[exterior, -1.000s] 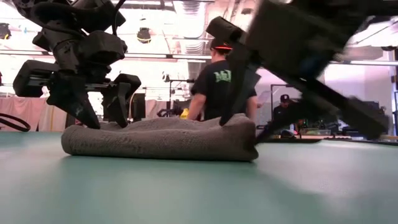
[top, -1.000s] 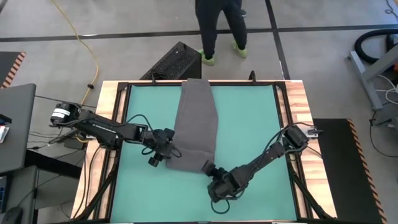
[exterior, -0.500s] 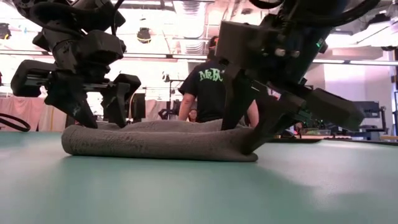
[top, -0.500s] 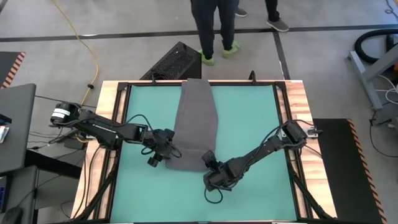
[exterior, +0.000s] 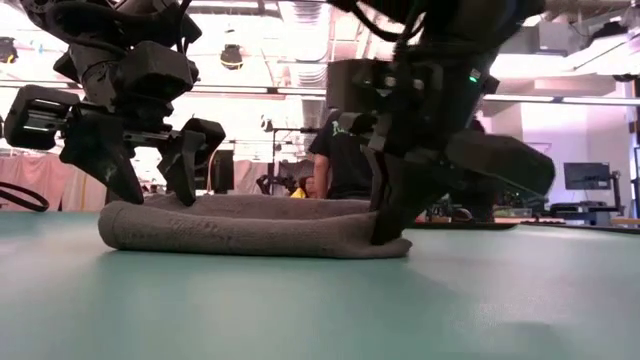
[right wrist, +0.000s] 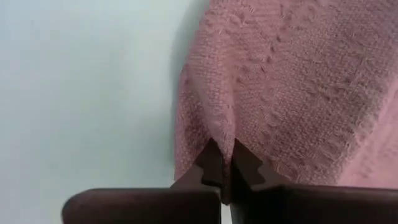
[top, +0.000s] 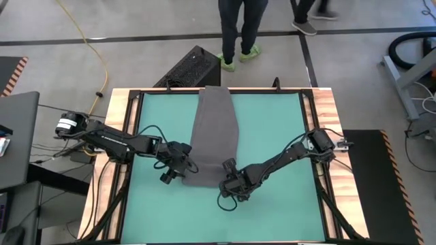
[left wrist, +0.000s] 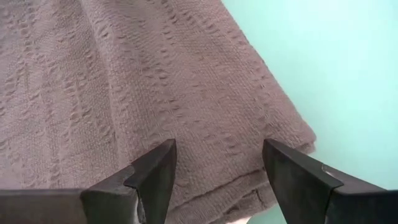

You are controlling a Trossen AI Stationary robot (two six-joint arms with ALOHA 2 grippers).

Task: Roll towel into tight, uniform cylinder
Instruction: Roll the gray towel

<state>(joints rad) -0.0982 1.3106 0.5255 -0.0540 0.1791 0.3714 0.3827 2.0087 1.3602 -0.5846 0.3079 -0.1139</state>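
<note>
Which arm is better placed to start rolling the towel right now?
The right: its tool is shut, pinching the towel at its near corner. The left tool hangs open over the other near corner, gripping nothing.

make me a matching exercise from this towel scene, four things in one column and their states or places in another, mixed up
Things:
1. left pincer
2. right pincer
3. towel
4. teal mat

States or places:
A. covers the tabletop under everything
B. shut, pinching a fold at the towel's near corner
C. open, fingers astride the towel's other near corner
D. lies flat as a long strip, not yet rolled

Pairs: 1-C, 2-B, 3-D, 4-A
</note>
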